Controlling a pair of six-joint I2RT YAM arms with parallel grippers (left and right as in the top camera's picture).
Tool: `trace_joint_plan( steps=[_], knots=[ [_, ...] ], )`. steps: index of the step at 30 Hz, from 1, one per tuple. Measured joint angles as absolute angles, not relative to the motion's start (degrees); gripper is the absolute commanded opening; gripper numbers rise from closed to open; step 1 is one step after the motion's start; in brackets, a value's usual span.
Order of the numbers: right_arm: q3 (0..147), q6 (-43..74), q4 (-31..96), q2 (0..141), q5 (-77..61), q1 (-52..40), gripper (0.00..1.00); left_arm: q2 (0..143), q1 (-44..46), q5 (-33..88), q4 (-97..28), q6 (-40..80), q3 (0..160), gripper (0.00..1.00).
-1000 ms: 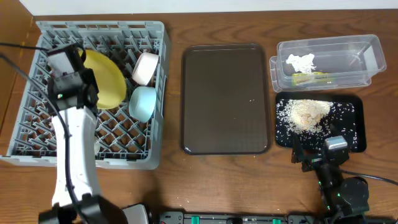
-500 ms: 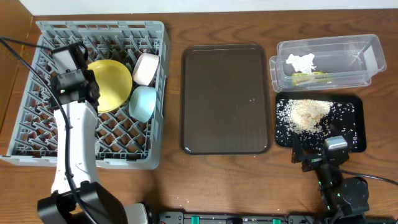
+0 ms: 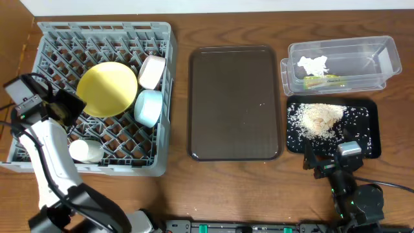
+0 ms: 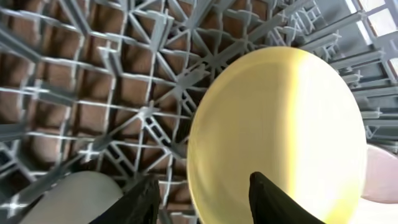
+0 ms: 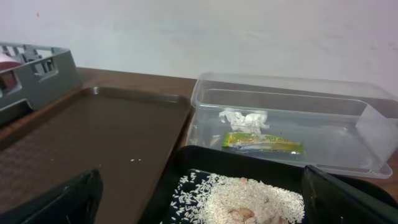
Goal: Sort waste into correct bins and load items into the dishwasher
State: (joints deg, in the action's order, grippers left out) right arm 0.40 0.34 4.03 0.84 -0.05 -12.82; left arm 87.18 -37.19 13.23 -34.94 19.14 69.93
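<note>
The grey dish rack (image 3: 39, 31) holds the pale yellow plate (image 3: 107, 89), the white bowl (image 3: 152, 71) and the light blue bowl (image 3: 149, 107). My left gripper (image 3: 72, 107) is open and empty at the plate's left edge. In the left wrist view its fingers (image 4: 208, 202) straddle the plate's rim (image 4: 280, 137) above the rack grid (image 4: 124, 62). My right gripper (image 3: 330, 160) is open and empty in front of the black tray (image 3: 372, 147) of rice crumbs (image 3: 320, 120). The clear tub (image 3: 388, 55) holds the paper scrap (image 3: 313, 64) and the wrapper (image 3: 320, 80). The sticks are out of view.
The dark brown serving tray (image 3: 233, 103) lies between the rack and the bins. A white rounded object (image 3: 85, 151) sits in the rack's front left and shows in the left wrist view (image 4: 68, 199). The right wrist view shows the tub (image 5: 286, 87), rice (image 5: 249, 199) and brown tray (image 5: 93, 137).
My left arm has pulled back from over the plate to the rack's left side, and the plate now rests in the rack on its own. The right arm has not moved.
</note>
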Motion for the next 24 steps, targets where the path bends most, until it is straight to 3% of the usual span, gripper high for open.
trace_joint_plan(
  steps=[4, 6, 8, 15, 24],
  knots=[
    [0.40, 0.34, 4.03, 0.84, -0.05, -12.82, 0.99, 92.95, -37.19, 14.70, -31.81, 19.11, 69.84, 0.47],
    [0.40, 0.34, 4.03, 0.84, -0.05, -12.82, 0.99, 95.79, -37.19, 14.85, -30.68, 19.03, 69.71, 0.41],
    [0.40, 0.34, 4.03, 0.84, -0.05, -12.82, 0.99, 98.35, -37.19, 14.94, -29.26, 18.57, 69.71, 0.08],
    [0.40, 0.34, 4.03, 0.84, -0.05, -12.82, 0.99, 98.35, -37.47, 15.73, -27.62, 17.50, 69.71, 0.07],
    [0.40, 0.34, 4.03, 0.84, -0.05, -12.82, 0.99, 83.72, -37.60, 10.72, -22.09, 8.49, 69.78, 0.07]
  ],
)
